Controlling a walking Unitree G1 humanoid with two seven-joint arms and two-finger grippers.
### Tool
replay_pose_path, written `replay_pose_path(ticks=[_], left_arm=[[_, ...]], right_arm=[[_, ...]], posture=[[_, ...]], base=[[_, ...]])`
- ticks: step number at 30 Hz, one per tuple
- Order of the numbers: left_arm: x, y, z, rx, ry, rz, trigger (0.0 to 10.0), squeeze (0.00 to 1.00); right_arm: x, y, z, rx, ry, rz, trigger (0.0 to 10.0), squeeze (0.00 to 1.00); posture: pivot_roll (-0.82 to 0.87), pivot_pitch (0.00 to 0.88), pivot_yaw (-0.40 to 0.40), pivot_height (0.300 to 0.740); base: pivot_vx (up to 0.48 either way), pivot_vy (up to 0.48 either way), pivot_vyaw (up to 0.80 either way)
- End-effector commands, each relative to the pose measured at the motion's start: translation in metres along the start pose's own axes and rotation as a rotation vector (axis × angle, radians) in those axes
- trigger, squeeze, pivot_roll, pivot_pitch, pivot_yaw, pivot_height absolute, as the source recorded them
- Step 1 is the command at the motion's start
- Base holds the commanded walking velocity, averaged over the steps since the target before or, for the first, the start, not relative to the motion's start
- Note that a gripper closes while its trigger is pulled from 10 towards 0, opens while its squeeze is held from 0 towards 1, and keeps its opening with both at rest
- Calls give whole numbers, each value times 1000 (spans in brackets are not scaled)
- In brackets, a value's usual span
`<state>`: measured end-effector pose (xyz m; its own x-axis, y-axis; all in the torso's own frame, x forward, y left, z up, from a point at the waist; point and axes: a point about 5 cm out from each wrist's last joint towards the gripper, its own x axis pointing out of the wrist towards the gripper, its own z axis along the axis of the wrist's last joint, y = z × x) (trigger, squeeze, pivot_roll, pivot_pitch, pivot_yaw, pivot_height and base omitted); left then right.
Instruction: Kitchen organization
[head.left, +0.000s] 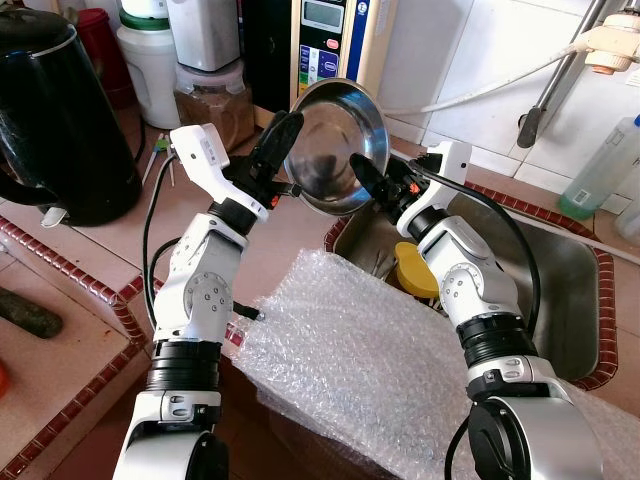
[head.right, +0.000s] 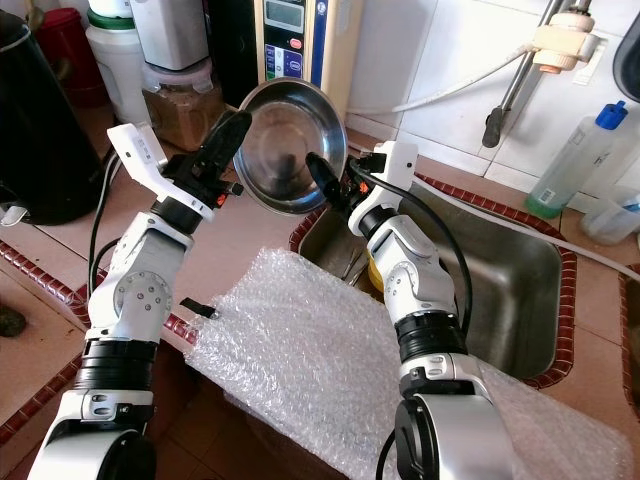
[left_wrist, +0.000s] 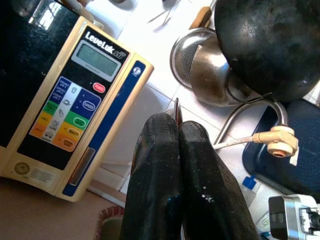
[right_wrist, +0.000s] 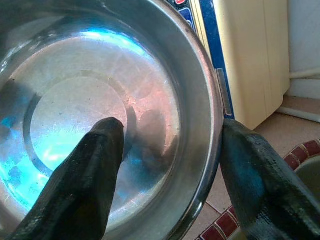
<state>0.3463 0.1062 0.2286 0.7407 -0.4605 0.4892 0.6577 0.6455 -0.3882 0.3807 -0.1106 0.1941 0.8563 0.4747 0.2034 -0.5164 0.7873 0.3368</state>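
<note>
Both arms reach up and forward above the tabletop (head.left: 90, 300), meeting at a steel bowl (head.left: 335, 145) held tilted in the air beside the sink (head.left: 575, 290). The left end effector (head.left: 278, 150) is clamped on its rim; the right end effector (head.left: 368, 180) stands apart, straddling the opposite rim.

Head pair looking down from above, two wrist cameras close in along the fingers.

Both eye views face forward and down over the counter and sink (head.left: 560, 290), sharing the steel bowl (head.left: 335, 145) raised between both arms. The left wrist view looks along its fingers (left_wrist: 165, 185) toward the water machine (left_wrist: 70, 105) beyond their tips. The right wrist view sits very near the bowl, one finger (right_wrist: 85, 185) inside the rim, one outside.
</note>
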Motion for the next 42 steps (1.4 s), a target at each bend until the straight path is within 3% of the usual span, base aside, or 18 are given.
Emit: replay_pose_path(ticks=[1, 16, 17, 18, 20, 21, 22, 23, 24, 31, 32, 34, 35, 36, 42], left_arm=[[1, -5, 4, -13, -12, -28, 0, 0], [0, -5, 4, -50, -12, -34, 0, 0], [0, -5, 4, -51, -12, -34, 0, 0], [0, -5, 4, -51, -12, -35, 0, 0], [0, -5, 5, -53, -13, -37, 0, 0], [0, -5, 5, -52, -13, -39, 0, 0], [0, -5, 5, -52, -12, -40, 0, 0], [0, -5, 5, -51, -12, -40, 0, 0], [0, -5, 5, -52, -12, -40, 0, 0], [0, -5, 5, -53, -11, -41, 0, 0], [0, -5, 5, -54, -10, -42, 0, 0], [0, -6, 5, -55, -10, -43, 0, 0], [0, -6, 5, -54, -9, -43, 0, 0], [0, -6, 5, -53, -8, -42, 0, 0], [0, -6, 5, -49, -5, -42, 0, 0]], right_arm=[[-2, -2, -3, 8, 13, -6, 0, 0], [-4, -5, -13, 44, 55, -9, 0, 0], [-5, -5, -14, 43, 61, -9, 1333, 0], [-5, -5, -15, 42, 65, -9, 3843, 0], [-5, -4, -17, 48, 73, -8, 4196, 0], [-5, -4, -18, 50, 79, -7, 7804, 0], [-5, -4, -19, 52, 83, -6, 7804, 0], [-5, -4, -20, 62, 86, -5, 10000, 769], [-5, -3, -20, 65, 87, -2, 10000, 1000], [-4, -2, -21, 58, 92, 7, 10000, 1000], [-4, -2, -21, 58, 95, 10, 10000, 769], [-4, -2, -21, 59, 96, 11, 10000, 769], [-4, -1, -21, 63, 92, 15, 314, 157], [-4, 0, -21, 65, 87, 23, 0, 0], [-5, -1, -20, 60, 76, 16, 0, 0]], posture=[[-13, 17, -67, 740], [-13, 20, -68, 740], [-12, 19, -69, 740], [-12, 19, -69, 740], [-12, 19, -69, 740], [-10, 19, -69, 740], [-10, 19, -69, 740], [-10, 19, -69, 740], [-10, 19, -69, 740], [-10, 19, -69, 740], [-10, 19, -69, 740], [-10, 19, -69, 740], [-10, 19, -68, 740], [-10, 20, -68, 740], [-10, 20, -67, 740]], base=[[0, 0, 0], [0, 0, 0], [0, 0, 0], [0, 0, 0], [0, 0, 0], [0, 0, 0], [0, 0, 0], [0, 0, 0], [0, 0, 0], [0, 0, 0], [0, 0, 0], [0, 0, 0], [0, 0, 0], [0, 0, 0], [0, 0, 0]])
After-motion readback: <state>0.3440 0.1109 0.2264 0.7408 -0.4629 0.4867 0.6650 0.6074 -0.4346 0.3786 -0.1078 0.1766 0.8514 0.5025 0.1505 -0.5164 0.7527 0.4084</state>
